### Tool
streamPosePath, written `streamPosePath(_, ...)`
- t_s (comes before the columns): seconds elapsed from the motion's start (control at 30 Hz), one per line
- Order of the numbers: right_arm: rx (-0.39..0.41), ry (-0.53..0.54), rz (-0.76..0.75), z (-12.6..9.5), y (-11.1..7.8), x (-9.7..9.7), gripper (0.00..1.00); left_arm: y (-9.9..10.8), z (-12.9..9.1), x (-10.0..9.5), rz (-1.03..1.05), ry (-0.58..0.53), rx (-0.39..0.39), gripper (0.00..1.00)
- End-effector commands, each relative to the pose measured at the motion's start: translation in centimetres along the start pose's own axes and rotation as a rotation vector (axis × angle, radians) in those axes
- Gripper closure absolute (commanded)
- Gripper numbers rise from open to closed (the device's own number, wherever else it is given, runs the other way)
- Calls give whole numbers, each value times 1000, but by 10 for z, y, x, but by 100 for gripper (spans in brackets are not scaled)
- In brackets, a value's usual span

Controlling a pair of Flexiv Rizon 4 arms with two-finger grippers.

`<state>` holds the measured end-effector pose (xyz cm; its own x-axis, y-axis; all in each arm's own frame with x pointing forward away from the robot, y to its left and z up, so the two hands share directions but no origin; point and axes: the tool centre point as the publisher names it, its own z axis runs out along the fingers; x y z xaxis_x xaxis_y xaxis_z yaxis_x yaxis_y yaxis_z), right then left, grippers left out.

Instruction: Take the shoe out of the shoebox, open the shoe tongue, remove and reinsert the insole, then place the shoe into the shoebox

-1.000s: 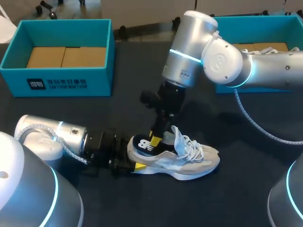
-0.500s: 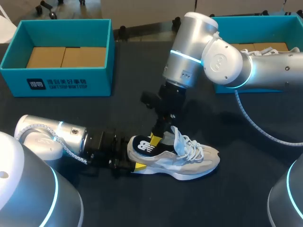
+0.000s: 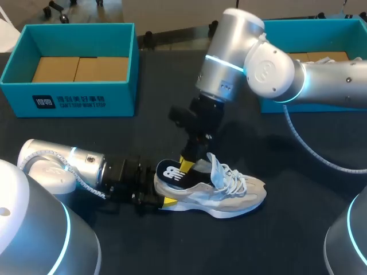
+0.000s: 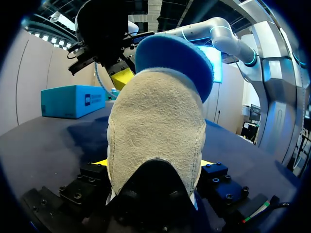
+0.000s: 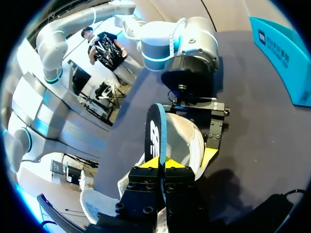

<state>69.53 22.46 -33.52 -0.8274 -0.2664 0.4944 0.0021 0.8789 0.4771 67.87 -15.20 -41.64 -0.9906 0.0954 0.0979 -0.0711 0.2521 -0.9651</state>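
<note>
Robot lab: arms (image 3: 269,69) at dark table (image 3: 298,229)

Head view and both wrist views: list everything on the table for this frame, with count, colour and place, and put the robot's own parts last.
shoe: one, white and grey, lying on its sole at the table's middle, near edge
insole: one, dark blue with a white mark, raised partly out of the shoe's heel opening
left shoebox: one, teal, far left, open, brown cardboard inside
right shoebox: one, teal, far right, partly hidden behind the right arm
table: one, dark top
left arm: one, silver, low over the table from the left
right arm: one, silver, reaching in from the right
left gripper: black with yellow tips, shut on the shoe's heel
right gripper: black with yellow tips, shut on the insole
</note>
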Motion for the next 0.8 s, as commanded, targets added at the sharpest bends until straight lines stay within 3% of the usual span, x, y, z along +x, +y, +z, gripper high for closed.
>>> streamPosePath(0.03, 9, 0, -15, -2, 4, 0, 100, 2, 0, -2, -1, 1, -2, 100)
streamPosePath(0.23, 12, 12, -45, -3, 11, -4, 100, 2, 0, -2, -1, 1, -2, 100)
streamPosePath(0.5, 17, 13, -77, -4, 19, -8, 69, 2, 0, -2, -1, 1, -2, 100)
streamPosePath(0.8, -5, -11, -36, -8, 10, -2, 60, 2, 0, -2, -1, 1, -2, 100)
